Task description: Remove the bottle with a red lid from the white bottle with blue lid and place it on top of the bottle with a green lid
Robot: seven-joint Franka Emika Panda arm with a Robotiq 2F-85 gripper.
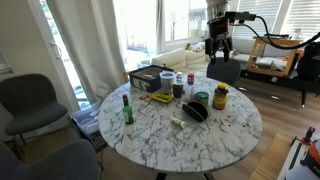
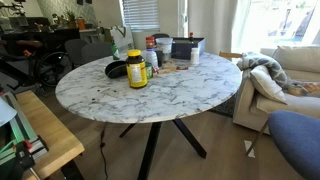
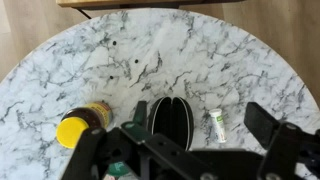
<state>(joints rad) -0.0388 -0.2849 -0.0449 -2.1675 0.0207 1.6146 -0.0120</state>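
Note:
The small bottle with a red lid (image 1: pixel 179 77) stands on top of a white bottle (image 1: pixel 179 88) in the cluster at the table's far side. The stack also shows in an exterior view (image 2: pixel 151 43); the blue lid is too small to make out. The squat bottle with a green lid (image 1: pixel 202 97) sits beside the yellow jar (image 1: pixel 220 96). My gripper (image 1: pixel 218 44) hangs high above the table's far edge, well away from the bottles. In the wrist view my gripper (image 3: pixel 200 120) is open and empty and looks down on the marble.
On the round marble table (image 1: pixel 225 135): a tall green glass bottle with a red cap (image 1: pixel 127 108), a black box (image 1: pixel 150 78), a black oval object (image 3: pixel 172 120), a white tube (image 3: pixel 217 125) and the yellow jar (image 3: pixel 80 126). A grey cup (image 2: pixel 195 52) stands near the box. Chairs and a sofa surround the table.

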